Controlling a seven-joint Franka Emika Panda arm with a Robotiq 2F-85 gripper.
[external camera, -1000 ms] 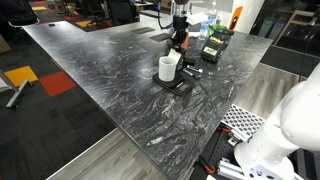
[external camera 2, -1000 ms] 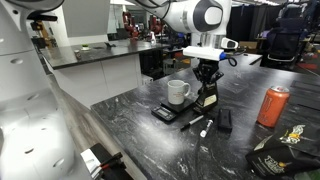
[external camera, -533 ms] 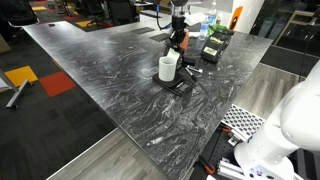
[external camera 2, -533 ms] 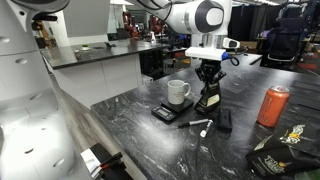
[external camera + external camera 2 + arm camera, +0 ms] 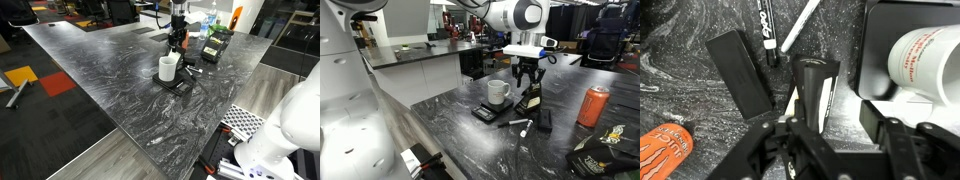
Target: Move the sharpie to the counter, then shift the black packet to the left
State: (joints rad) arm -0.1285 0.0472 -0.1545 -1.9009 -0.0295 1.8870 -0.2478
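The sharpie (image 5: 768, 35) lies flat on the counter (image 5: 670, 40), dark with white lettering, beside a white pen (image 5: 800, 25); it also shows in an exterior view (image 5: 512, 123). The black packet (image 5: 812, 90) stands upright between my gripper's (image 5: 830, 118) fingers. The jaws are open: the left finger is close against the packet, and the right pad stands well clear of it. In an exterior view the gripper (image 5: 527, 82) hangs just over the packet (image 5: 528, 100), right of the white mug (image 5: 498, 92).
The mug (image 5: 930, 60) sits on a flat black scale (image 5: 875, 50). A flat black block (image 5: 737, 72) lies beside the sharpie. An orange can (image 5: 592, 105) and a black-and-yellow bag (image 5: 605, 150) stand further off. The counter edge (image 5: 425, 115) drops to the floor.
The jaws were shut on the black packet and have now spread apart. The packet stays standing in the same spot. The sharpie has not moved.
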